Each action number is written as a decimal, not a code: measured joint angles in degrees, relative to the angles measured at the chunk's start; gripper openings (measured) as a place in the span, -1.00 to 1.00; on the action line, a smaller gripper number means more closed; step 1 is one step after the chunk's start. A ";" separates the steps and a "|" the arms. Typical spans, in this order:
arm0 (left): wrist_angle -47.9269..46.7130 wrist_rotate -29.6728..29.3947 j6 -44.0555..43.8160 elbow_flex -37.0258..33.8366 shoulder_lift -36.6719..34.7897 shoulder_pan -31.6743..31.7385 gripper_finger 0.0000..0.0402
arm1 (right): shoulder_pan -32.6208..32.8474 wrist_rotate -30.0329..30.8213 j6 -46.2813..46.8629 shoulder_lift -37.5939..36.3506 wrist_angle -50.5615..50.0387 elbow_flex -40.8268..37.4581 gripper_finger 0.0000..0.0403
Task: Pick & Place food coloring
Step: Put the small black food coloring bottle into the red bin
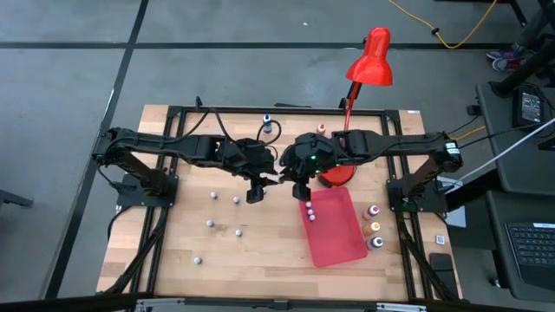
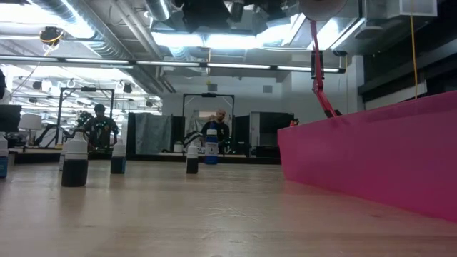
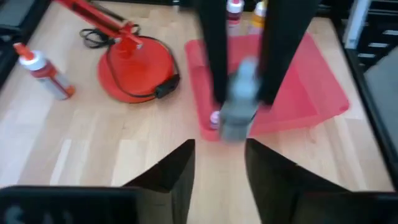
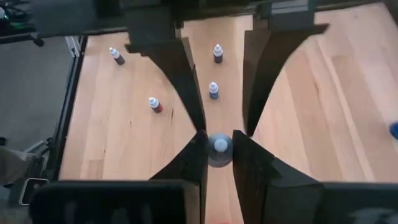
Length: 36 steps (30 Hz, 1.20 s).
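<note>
Small whitish-grey food coloring bottles (image 1: 237,200) lie scattered left of centre on the pale wooden table (image 1: 260,260). At centre the left gripper (image 1: 256,192) hangs with fingers parted, empty. Just right, the right gripper (image 1: 299,190) pinches a grey-bodied bottle (image 4: 219,149) by the red rectangular tray (image 1: 338,230).

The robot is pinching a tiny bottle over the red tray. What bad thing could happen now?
1. The right pincer holds the bottle only by its fingertips, so it might slip and drop.
2. Three little bottles already sit at the near corner of the red tray. Putting this one down there could knock them over.
3. The left pincer is open and very close, so the two arms might bump.
</note>
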 joint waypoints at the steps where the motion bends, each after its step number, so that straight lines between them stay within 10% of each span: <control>1: -0.06 -0.58 -0.68 0.00 0.00 0.16 -0.26 | 0.01 0.58 0.20 -0.51 -0.28 0.00 -0.72; 16: 0.78 -0.69 -4.93 0.00 -0.02 6.96 0.49 | 10.67 12.39 6.16 -8.51 -10.69 -3.12 -0.72; 36: 6.48 2.55 -4.01 0.00 -0.07 10.15 0.49 | 24.13 15.17 12.54 -15.07 15.76 -36.99 -0.72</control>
